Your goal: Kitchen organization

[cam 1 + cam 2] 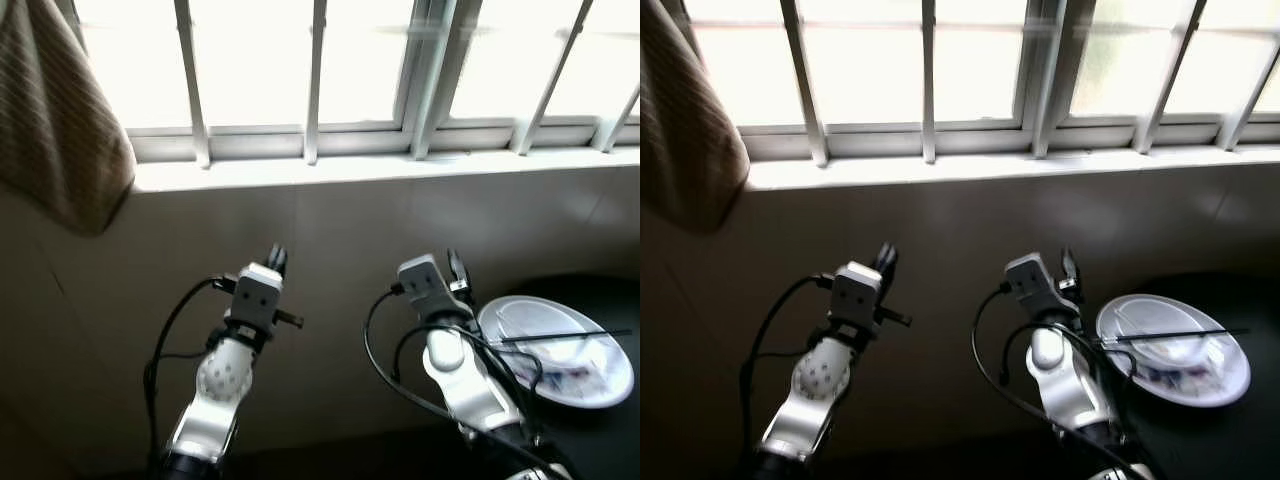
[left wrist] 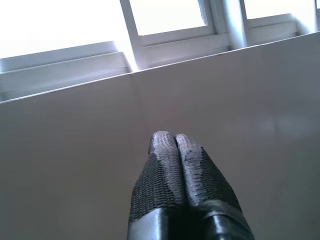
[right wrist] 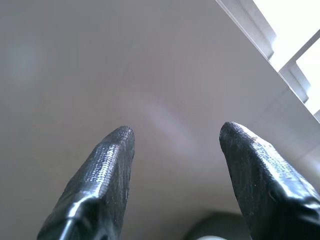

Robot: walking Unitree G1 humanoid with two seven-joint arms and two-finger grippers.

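Note:
A white plate [image 1: 610, 385] sits on a dark counter at the right, with a dark chopstick-like stick [image 1: 570, 336] lying across it and some pale items on it. My right gripper [image 1: 455, 268] is raised just left of the plate, pointing at the tiled wall; in the right wrist view its gripper [image 3: 175, 135] is open with nothing between the fingers. My left gripper [image 1: 277, 258] is raised further left, also facing the wall. In the left wrist view that gripper [image 2: 170, 142] is shut, the two fingertips pressed together on nothing.
A tiled wall [image 1: 340, 230] stands directly ahead under a white window sill [image 1: 360, 165] with barred windows. A striped brown cloth [image 1: 55, 120] hangs at the upper left. The dark counter [image 1: 600, 440] lies at the lower right.

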